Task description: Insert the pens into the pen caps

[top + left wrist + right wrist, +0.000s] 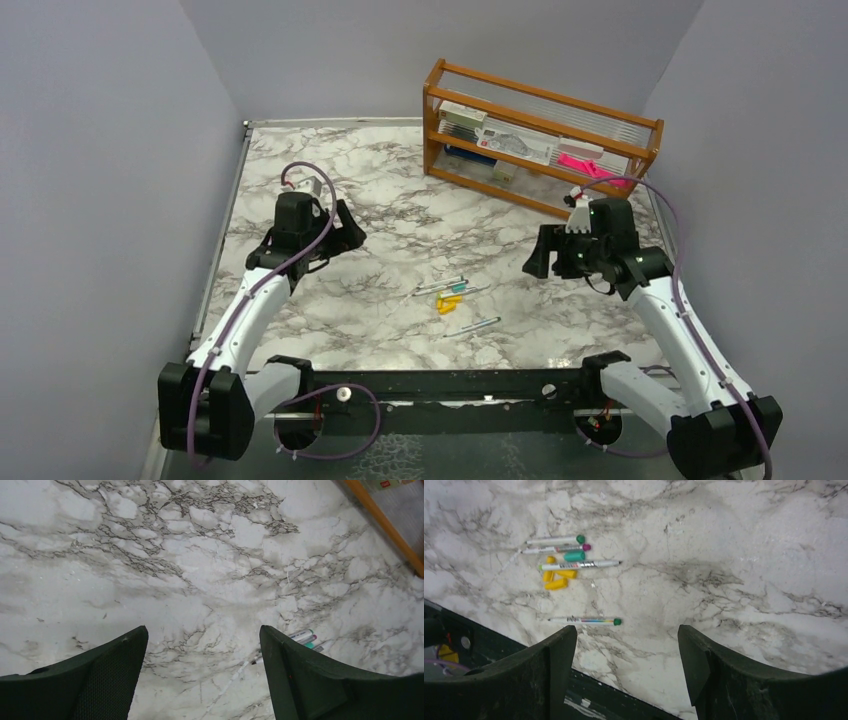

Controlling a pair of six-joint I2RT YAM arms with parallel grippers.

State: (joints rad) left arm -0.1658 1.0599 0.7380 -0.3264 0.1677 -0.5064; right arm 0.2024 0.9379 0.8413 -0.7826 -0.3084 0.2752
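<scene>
From above, the thin silvery-white pens (452, 288) and the short yellow-orange and teal tubular pen caps (448, 303) were seen crowded together at the middle of the white marbled table (330, 180). The left gripper (202, 630) was shown open and empty in its wrist view, and the right gripper (626, 628) likewise in its own. Because the pieces lay so close, two could be pinched together or a neighbour knocked away.

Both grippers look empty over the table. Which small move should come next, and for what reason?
Probably lower the right gripper toward the single pen lying apart from the others. It and the left gripper are open and empty, and that pen has free space around it, unlike the three pens crowded with the yellow caps and green cap.
</scene>
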